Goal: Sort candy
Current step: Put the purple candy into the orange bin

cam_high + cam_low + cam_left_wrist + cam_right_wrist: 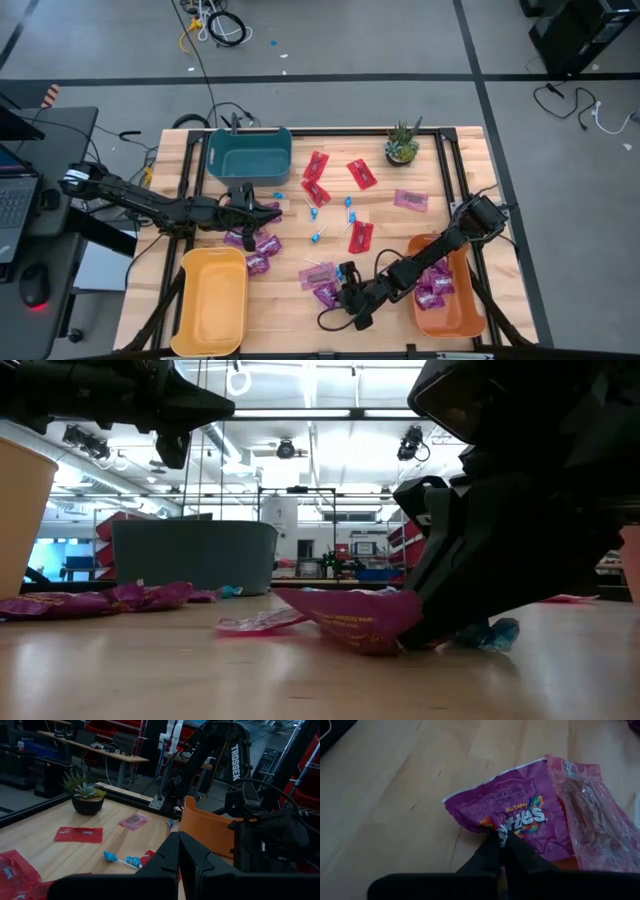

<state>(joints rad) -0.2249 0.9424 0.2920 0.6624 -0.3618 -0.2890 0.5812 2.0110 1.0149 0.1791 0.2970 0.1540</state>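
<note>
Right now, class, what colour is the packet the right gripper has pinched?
Purple-magenta packet; right gripper shut on it. Right wrist view shows it best.

Overhead view straight down, low view table-level, both sharing the purple packet (326,294) nearest front.

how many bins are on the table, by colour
teal bin: 1
yellow bin: 1
orange bin: 1
total: 3
</note>
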